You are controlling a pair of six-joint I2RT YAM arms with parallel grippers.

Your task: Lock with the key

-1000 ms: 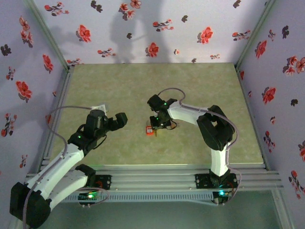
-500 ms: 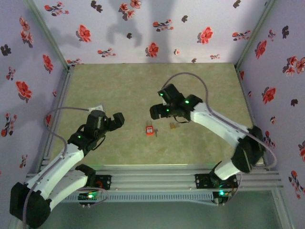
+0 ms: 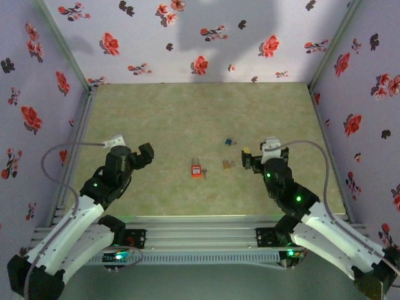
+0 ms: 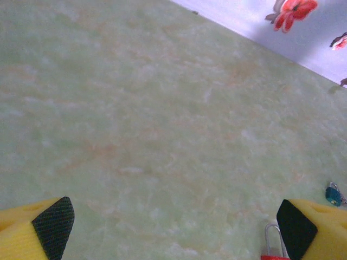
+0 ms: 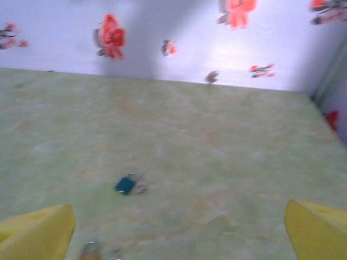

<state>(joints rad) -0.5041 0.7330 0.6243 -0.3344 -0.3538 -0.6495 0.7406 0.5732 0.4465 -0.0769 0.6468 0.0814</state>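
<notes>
A red padlock (image 3: pixel 197 170) lies flat in the middle of the green table, with a small dark key (image 3: pixel 204 174) right beside it. Its steel shackle and the top of its red body (image 4: pixel 274 241) peek in at the bottom right of the left wrist view. My left gripper (image 3: pixel 140 155) hangs to the left of the lock, open and empty (image 4: pixel 173 227). My right gripper (image 3: pixel 253 157) is off to the lock's right, also open with nothing between its yellow fingers (image 5: pixel 176 233).
A blue padlock (image 3: pixel 230 142) (image 5: pixel 127 185) (image 4: pixel 333 194) lies behind and right of the red one. A brass padlock (image 3: pixel 226 164) (image 5: pixel 89 250) sits between the red lock and my right gripper. Flowered walls close in the back and both sides.
The right arm has drawn back from the red padlock to the near right, and its gripper has opened. The left arm has pulled slightly back and left, still open.
</notes>
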